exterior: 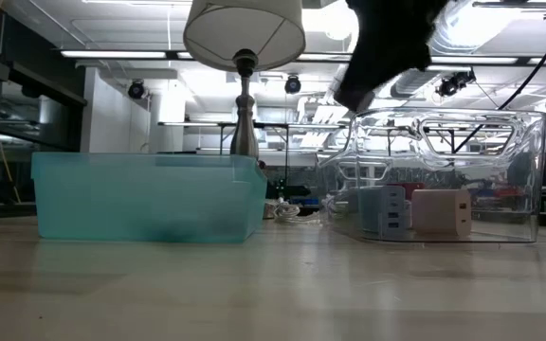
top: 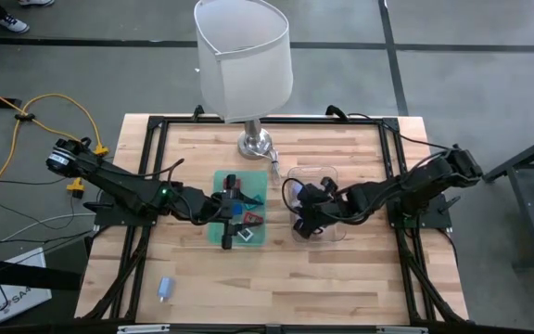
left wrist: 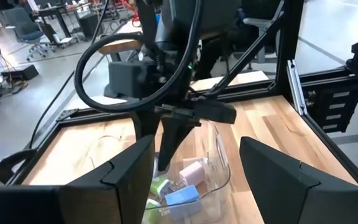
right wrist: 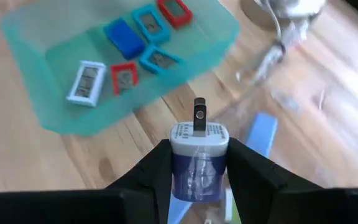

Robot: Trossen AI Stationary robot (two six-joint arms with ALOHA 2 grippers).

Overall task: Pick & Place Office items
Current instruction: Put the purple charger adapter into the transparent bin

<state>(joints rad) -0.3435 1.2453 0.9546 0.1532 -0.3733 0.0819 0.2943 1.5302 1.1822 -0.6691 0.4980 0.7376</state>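
Wooden table [top: 341, 278]; lamp [top: 253, 139], green mat [top: 222, 237], clear tray [top: 327, 172], stray blue piece [top: 165, 289]

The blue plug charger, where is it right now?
The blue plug charger sits pinched in the right pincer, above the clear tray, right of the green tray.

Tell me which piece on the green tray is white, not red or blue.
The white piece lies at one end of the green tray, next to a red piece. The others are red, blue or teal.

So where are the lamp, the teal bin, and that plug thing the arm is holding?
Lamp [top: 245, 57]: high view, on its white shade.
Teal bin [exterior: 145, 196]: low view, on its front wall.
Plug adapter [right wrist: 198, 152]: right wrist view, on its body between the fingers.
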